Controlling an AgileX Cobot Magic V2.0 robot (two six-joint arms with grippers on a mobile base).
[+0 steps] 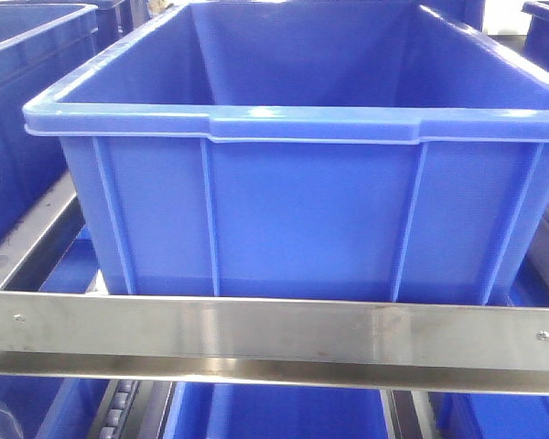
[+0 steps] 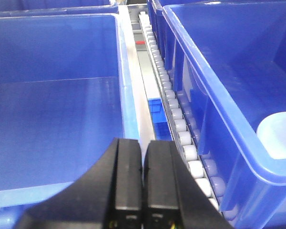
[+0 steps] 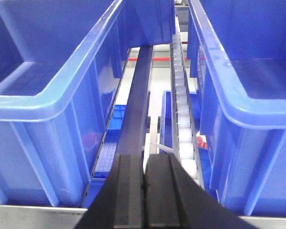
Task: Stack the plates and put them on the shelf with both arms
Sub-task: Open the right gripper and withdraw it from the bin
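Blue plastic bins on a roller-track shelf fill every view, with metal rails between and under them. One plate (image 2: 280,136), pale and faintly bluish, shows only in the left wrist view: part of its round edge lies on the floor of the right-hand bin (image 2: 238,62), low in the near corner, the rest cut off by the frame and the bin rim. Whether a second plate lies with it cannot be told.

Just left of that bin runs a line of white rollers (image 2: 174,102), and beyond a narrow pale channel stands the left-hand bin (image 2: 52,109), its floor bare and smooth. The left gripper (image 2: 142,191) hangs over the channel between the two bins, its black fingers pressed together with nothing between them.

From the right wrist view, the right gripper (image 3: 144,200) likewise has its fingers closed flat against each other, empty, and sits above the gap between two tall bins (image 3: 52,86) (image 3: 248,71). A dark rail (image 3: 139,100) and a roller strip (image 3: 182,105) run away down this gap, which is narrow, hemmed by the bins' thick rolled rims on both sides.

Seen from the front, a large bin (image 1: 302,201) stands behind a steel crossbar (image 1: 274,334), its broad rim stepped along the front edge and its interior open and deep. More bins crowd the left and right margins.
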